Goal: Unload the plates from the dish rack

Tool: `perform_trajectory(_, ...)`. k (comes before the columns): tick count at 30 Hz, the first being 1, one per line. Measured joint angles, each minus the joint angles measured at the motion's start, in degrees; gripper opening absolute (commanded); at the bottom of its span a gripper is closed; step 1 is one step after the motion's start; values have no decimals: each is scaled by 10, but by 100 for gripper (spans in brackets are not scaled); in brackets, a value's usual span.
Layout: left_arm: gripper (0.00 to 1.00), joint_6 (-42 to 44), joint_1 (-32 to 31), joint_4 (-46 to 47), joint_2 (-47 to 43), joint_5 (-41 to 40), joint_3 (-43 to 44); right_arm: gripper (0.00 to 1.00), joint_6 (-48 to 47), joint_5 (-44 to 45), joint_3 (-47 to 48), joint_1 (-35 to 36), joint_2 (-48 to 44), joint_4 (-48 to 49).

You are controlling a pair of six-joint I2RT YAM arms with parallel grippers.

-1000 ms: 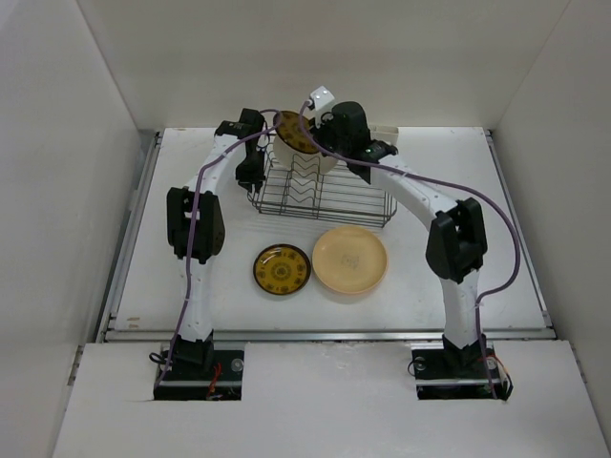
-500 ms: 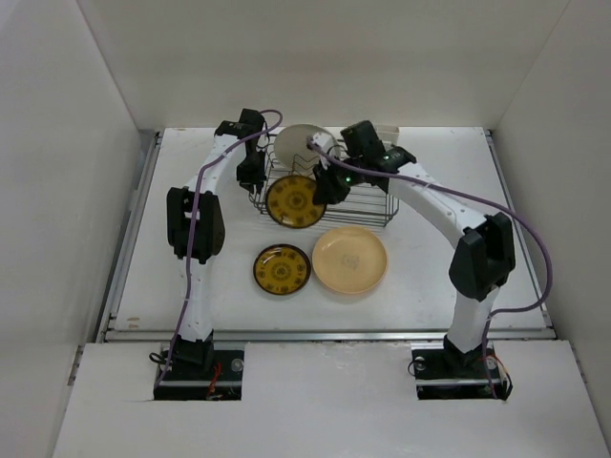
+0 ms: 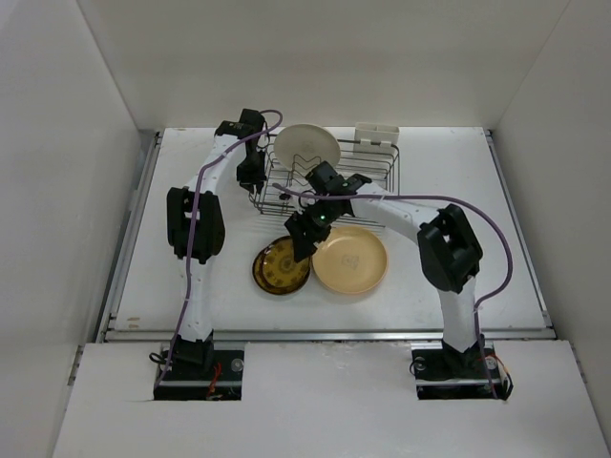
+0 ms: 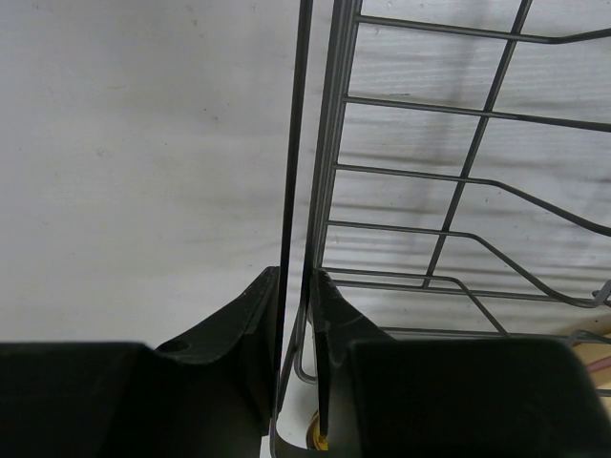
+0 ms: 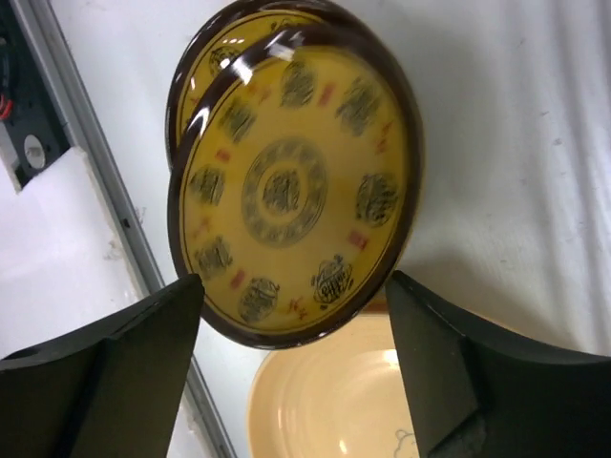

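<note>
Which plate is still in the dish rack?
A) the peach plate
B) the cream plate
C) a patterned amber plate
B: the cream plate leans in the far corner of the dish rack, while the peach plate and both amber plates lie on the table.

Under the right claw [image 3: 304,239] 2 small plates lie on the table [image 3: 496,219], the upper plate [image 5: 296,186] resting off-centre on the lower plate [image 5: 215,52]. Just right of the claw lies 1 large plate [image 3: 350,260]. Behind the claw stands the dish rack [image 3: 377,176], 1 upright plate [image 3: 305,145] at its far-left end. The left claw [image 3: 253,176] straddles its left rim.
</note>
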Motion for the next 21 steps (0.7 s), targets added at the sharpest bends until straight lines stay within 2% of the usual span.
perform_trajectory(5, 0, 0, 0, 0, 0, 0, 0, 95, 12, 43, 0, -3, -19, 30)
perform_trajectory(10, 0, 0, 0, 0, 0, 0, 0, 96, 40, 124, 17, -23, -85, 93)
perform_trajectory(17, 0, 1, 0, 0, 0, -1, 0, 94, 78, 226, 156, -108, -59, 172)
perform_trajectory(21, 0, 1, 0, 0, 0, -1, 0, 96, 89, 317, 269, -139, 29, 196)
